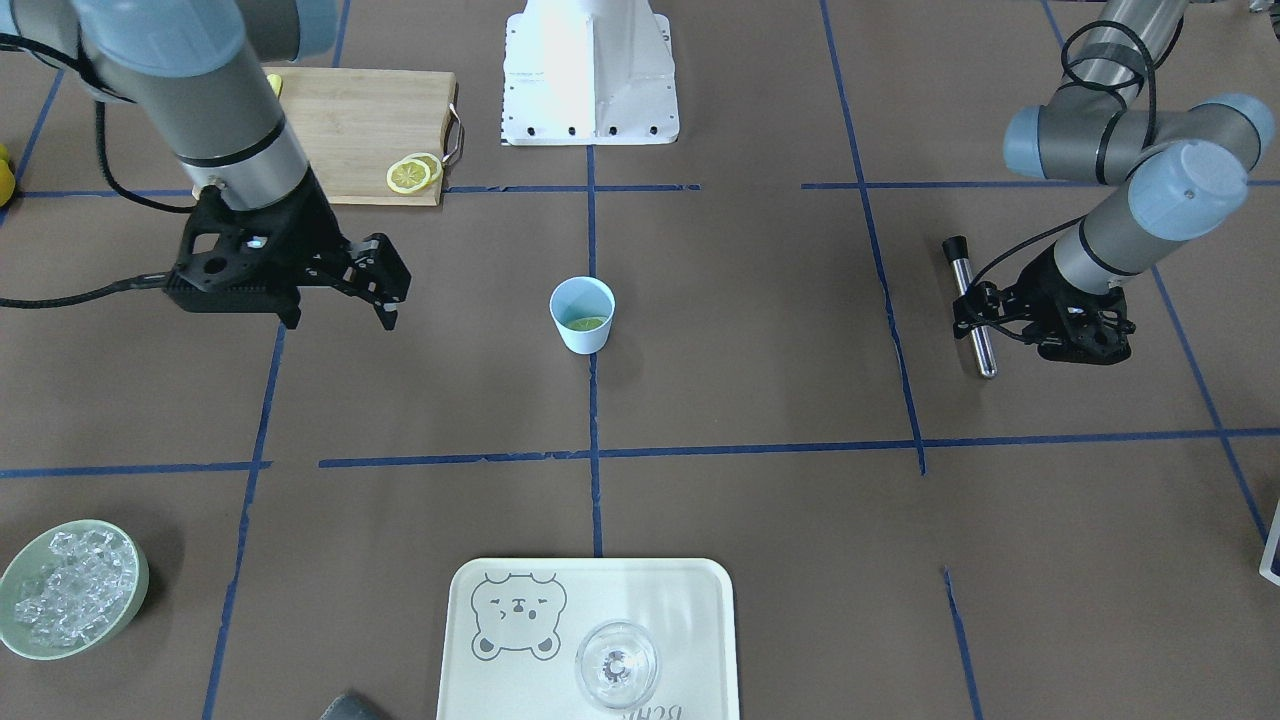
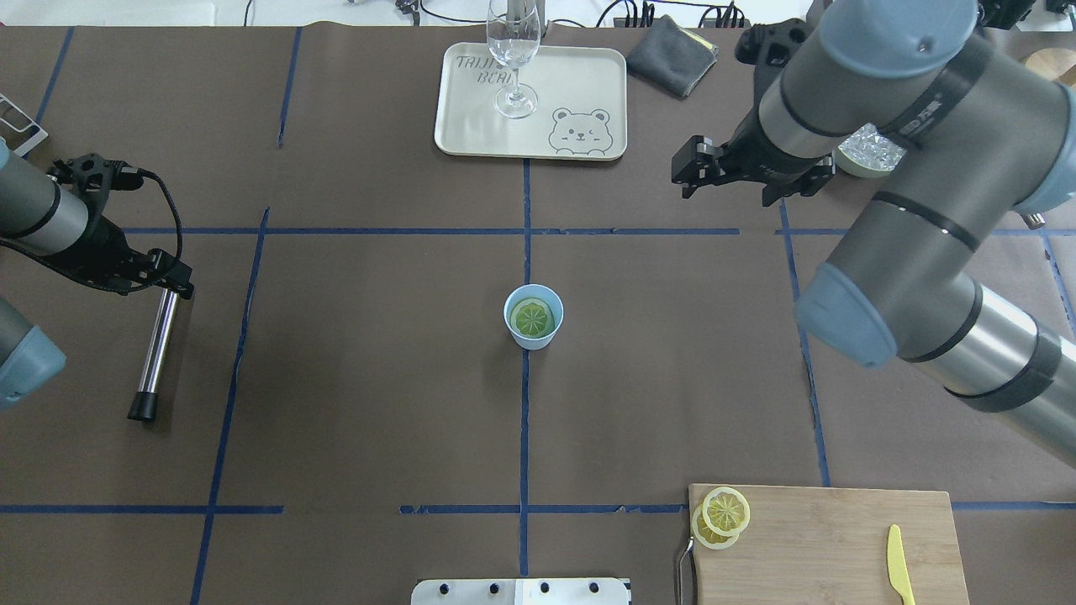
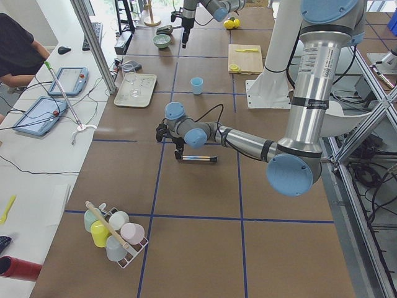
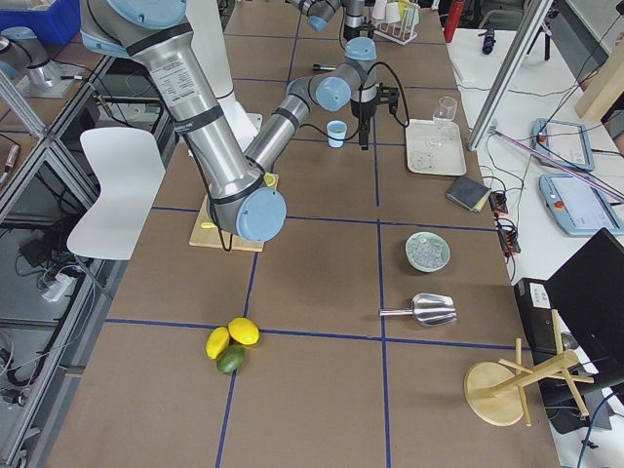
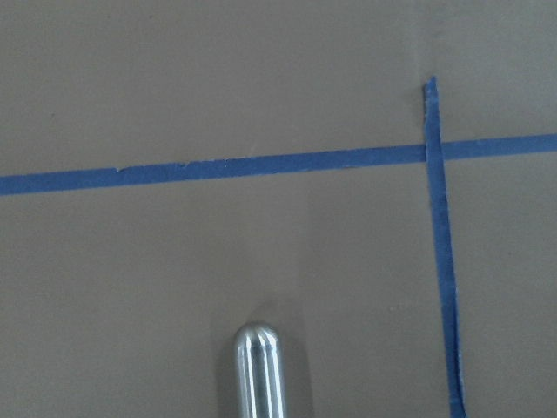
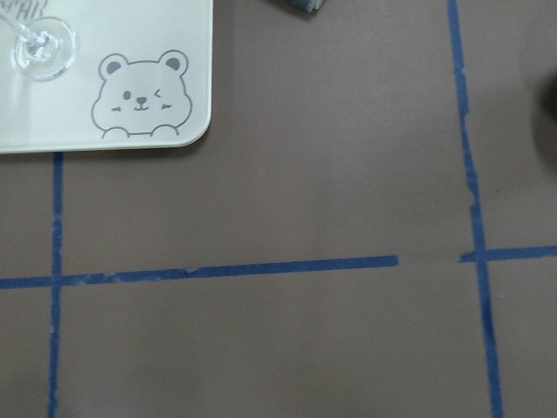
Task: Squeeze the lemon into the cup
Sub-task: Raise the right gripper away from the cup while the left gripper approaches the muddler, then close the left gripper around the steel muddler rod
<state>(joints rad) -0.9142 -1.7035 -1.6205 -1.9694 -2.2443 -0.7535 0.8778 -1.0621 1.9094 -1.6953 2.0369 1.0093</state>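
Observation:
The pale blue cup (image 2: 533, 316) stands at the table's middle and also shows in the front view (image 1: 582, 312). One lime slice (image 2: 533, 318) lies flat inside it. Two lemon slices (image 2: 721, 514) lie on the corner of the wooden board (image 2: 832, 546). My right gripper (image 2: 688, 168) is open and empty. It hangs above the table, beyond the cup and to its right, near the tray. My left gripper (image 1: 968, 305) is low at the table's left, open above a metal rod (image 2: 158, 344) that lies along the table. The rod's round end shows in the left wrist view (image 5: 255, 366).
A cream bear tray (image 2: 580, 76) with a clear stemmed glass (image 2: 514, 50) stands at the far middle. A grey cloth (image 2: 671, 52) lies beside it. A green bowl of ice (image 1: 70, 590) sits at the far right, partly behind my right arm. A yellow knife (image 2: 899, 563) lies on the board.

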